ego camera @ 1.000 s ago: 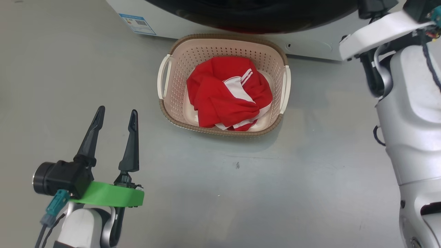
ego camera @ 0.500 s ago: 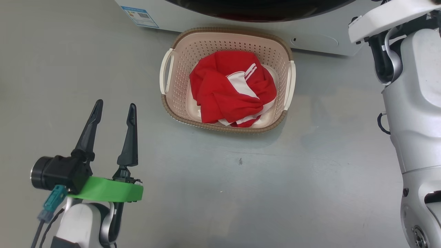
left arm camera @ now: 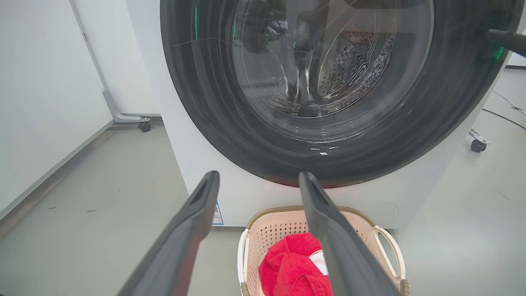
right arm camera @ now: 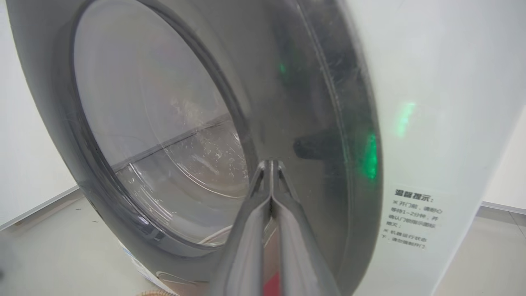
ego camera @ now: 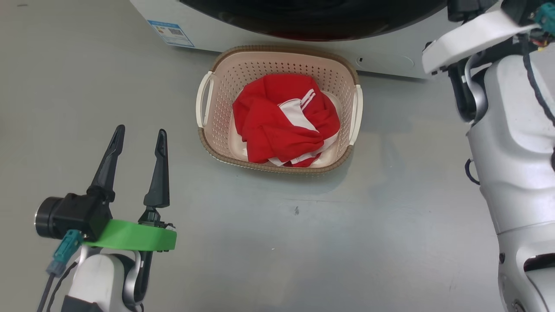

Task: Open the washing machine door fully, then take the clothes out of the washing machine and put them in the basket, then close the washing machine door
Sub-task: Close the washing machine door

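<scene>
Shows the washing machine door [left arm camera: 246,144] swung flat, or nearly so, against the washing machine [left arm camera: 181,156]; cannot tell whether latched. Sets the right jaws at its black rim, seemingly touching, pinched fully together and empty, probably to serve as a blunt pusher. Leaves the clothes [ego camera: 277,125] heaped in the basket [ego camera: 277,48] on the floor [ego camera: 303,242] just below the door. Holds the left jaws spread wide and empty, well clear of the door.

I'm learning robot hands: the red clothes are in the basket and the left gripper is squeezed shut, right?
Not quite. The left gripper is open, fingers apart and empty; the head view shows it. The red clothes are indeed in the basket.
</scene>
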`<state>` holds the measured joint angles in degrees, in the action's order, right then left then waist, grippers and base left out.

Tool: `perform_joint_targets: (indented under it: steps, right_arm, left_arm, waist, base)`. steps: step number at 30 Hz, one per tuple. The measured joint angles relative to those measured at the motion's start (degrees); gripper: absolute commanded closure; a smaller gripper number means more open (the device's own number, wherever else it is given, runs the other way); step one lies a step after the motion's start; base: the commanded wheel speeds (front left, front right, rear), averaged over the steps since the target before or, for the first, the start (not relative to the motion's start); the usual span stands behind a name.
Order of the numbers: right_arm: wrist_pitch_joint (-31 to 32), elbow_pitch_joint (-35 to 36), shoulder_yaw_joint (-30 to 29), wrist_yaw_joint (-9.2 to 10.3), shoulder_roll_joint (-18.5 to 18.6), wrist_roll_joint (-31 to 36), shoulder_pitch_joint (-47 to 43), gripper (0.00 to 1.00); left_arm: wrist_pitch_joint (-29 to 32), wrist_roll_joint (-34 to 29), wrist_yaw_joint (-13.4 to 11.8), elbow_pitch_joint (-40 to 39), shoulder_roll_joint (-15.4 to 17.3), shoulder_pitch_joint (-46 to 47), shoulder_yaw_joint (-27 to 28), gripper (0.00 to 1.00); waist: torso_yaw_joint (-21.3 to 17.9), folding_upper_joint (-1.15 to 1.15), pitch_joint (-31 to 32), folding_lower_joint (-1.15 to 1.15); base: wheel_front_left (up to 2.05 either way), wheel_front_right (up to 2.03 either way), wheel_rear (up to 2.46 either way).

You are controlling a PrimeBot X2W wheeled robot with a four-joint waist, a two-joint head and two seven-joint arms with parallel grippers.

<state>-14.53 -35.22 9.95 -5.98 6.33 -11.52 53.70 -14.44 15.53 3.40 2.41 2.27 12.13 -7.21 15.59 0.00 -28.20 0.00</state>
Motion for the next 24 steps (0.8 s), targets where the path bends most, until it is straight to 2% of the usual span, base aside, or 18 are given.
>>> perform_joint_targets:
  steps: [13,14,16,17,18,24]
  right_arm:
    - [0.0,6.8,0.3,-0.45,-1.6,-1.7,-12.8,1.0]
    - [0.0,7.2,0.3,-0.45,-1.8,-1.9,-14.0,0.89]
    - [0.0,7.8,0.3,-0.45,-2.0,-2.3,-16.4,0.39]
    - [0.0,8.2,0.3,-0.46,-2.1,-2.5,-17.6,0.11]
    - [0.0,8.6,0.2,-0.47,-2.1,-2.6,-18.8,0.0]
    - [0.0,10.8,-0.2,-0.49,-2.6,-3.5,-24.3,0.0]
  left_arm:
    - [0.0,-1.0,0.4,1.3,-0.1,-0.6,0.8,0.0]
    - [0.0,-1.0,0.4,1.4,-0.1,-0.9,0.8,0.0]
    - [0.0,-1.0,0.5,1.7,-0.1,-1.3,0.8,0.0]
    - [0.0,-1.0,0.5,1.8,-0.1,-1.6,0.8,0.0]
    - [0.0,-1.0,0.5,2.0,-0.1,-1.9,0.8,0.0]
    - [0.0,-1.3,0.8,3.0,0.1,-3.8,0.9,0.0]
  waist:
    - [-3.0,0.0,5.2,0.0]
    - [-3.3,0.0,5.6,0.0]
    - [-3.9,0.0,6.5,0.0]
    - [-4.2,0.0,6.9,0.0]
    - [-4.5,0.0,7.3,0.0]
    - [-6.4,0.0,10.0,0.0]
  base:
    - [0.0,0.0,0.0]
    - [0.0,0.0,0.0]
    - [0.0,0.0,0.0]
    - [0.0,0.0,0.0]
    - [0.0,0.0,0.0]
    - [0.0,0.0,0.0]
